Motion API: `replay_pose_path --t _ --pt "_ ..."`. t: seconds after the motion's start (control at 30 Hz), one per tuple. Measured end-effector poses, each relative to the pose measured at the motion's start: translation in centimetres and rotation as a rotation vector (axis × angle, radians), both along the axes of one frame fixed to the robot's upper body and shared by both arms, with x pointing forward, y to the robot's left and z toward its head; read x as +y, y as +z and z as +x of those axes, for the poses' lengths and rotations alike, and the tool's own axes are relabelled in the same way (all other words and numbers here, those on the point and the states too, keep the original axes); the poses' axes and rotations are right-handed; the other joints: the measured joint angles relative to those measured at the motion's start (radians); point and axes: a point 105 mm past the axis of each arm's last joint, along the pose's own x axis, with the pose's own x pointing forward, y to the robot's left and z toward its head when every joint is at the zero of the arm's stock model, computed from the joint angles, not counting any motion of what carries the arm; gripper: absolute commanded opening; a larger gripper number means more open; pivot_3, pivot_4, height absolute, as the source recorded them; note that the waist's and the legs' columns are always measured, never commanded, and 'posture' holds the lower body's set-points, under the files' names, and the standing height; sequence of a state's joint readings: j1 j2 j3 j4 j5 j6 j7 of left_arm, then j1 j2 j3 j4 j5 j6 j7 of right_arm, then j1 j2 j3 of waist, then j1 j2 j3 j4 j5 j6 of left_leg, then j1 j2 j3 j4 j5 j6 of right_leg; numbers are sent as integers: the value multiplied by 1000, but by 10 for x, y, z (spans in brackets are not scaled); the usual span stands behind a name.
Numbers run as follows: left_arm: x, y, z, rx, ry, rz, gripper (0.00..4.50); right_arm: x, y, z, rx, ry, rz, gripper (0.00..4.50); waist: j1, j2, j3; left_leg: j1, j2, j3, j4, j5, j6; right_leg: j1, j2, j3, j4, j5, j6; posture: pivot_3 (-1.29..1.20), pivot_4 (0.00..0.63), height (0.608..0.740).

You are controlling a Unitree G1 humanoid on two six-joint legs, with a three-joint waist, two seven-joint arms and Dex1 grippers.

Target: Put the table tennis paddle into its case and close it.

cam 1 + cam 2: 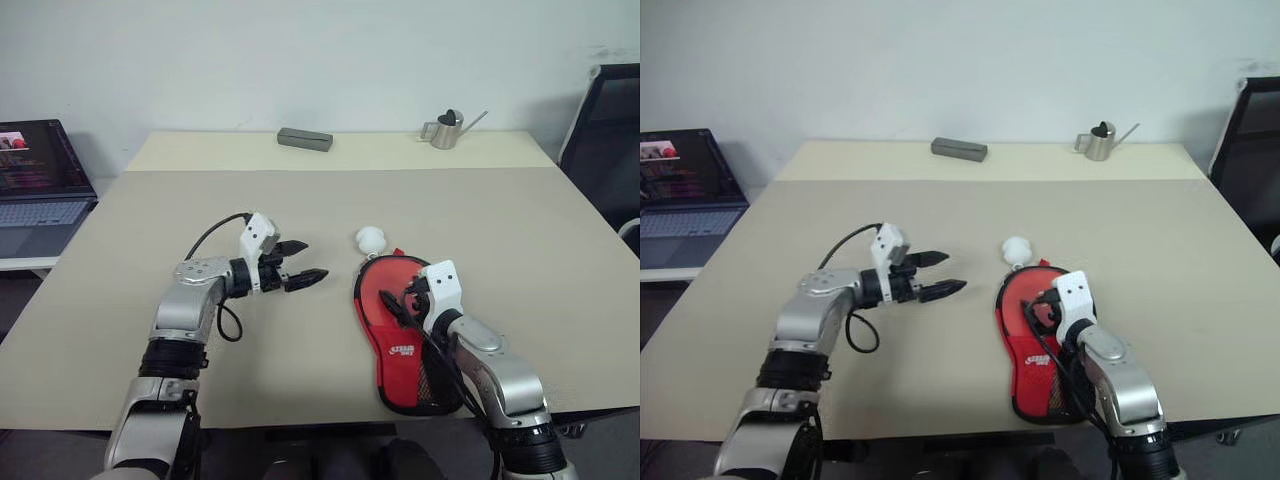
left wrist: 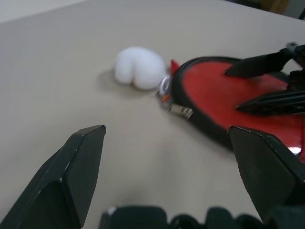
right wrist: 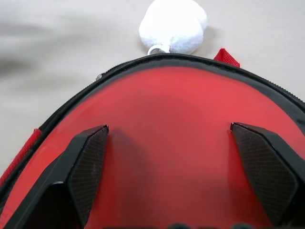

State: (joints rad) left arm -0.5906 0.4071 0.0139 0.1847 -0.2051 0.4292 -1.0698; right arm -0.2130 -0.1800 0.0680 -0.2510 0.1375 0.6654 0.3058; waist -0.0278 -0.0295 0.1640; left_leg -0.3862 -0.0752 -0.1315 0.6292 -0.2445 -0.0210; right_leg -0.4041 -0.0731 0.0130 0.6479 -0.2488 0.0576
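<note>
Case looks zipped, task just starting

The case lies closed, pom-pom at 12 o'clock; left gripper and right gripper are open, empty.

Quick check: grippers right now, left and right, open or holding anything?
Left gripper: open, empty, above the table beside the case.
Right gripper: open, above the case's red panel, holding nothing.

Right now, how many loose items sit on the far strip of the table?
2: a grey rectangular case near the middle of the far edge, and a small metal watering can to its right.
</note>
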Motion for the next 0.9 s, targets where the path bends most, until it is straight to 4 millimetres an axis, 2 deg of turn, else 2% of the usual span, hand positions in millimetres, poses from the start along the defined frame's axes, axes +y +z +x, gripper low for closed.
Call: replay_pose_path --t 0.17,0.23,0.43,0.6,0.67,0.9 --pt "-26 5 -9 -15 -75 -15 4473 -2 3 2 1 16 8 4500 -1 2 1 0 0 1 0 0 0 0 0 1 0 0 0 0 150 740" --pt "-37 3 -14 -14 -118 -6 4473 -11 7 1 3 26 13 4500 -1 2 1 0 0 2 0 0 0 0 0 1 0 0 0 0 150 740" --pt "-52 0 -23 -26 -200 18 4473 -51 51 -9 -84 99 -9 4500 -1 5 3 -1 0 2 0 0 0 0 0 1 -1 0 0 0 150 740" --pt "-69 -5 -34 -28 -294 23 4473 -85 80 -27 -74 200 -42 4500 1 7 4 -2 0 3 1 0 1 0 0 1 -1 0 0 0 150 740" --pt "-75 -5 -37 -35 -320 16 4473 -88 89 -32 -82 230 -47 4500 0 7 4 -2 1 3 1 0 1 0 0 1 -1 0 0 0 150 740" --pt "-101 -19 -46 -14 -409 2 4473 -86 94 -39 -61 322 -43 4500 1 7 4 -2 1 4 1 0 1 1 0 1 -1 0 0 0 150 740"
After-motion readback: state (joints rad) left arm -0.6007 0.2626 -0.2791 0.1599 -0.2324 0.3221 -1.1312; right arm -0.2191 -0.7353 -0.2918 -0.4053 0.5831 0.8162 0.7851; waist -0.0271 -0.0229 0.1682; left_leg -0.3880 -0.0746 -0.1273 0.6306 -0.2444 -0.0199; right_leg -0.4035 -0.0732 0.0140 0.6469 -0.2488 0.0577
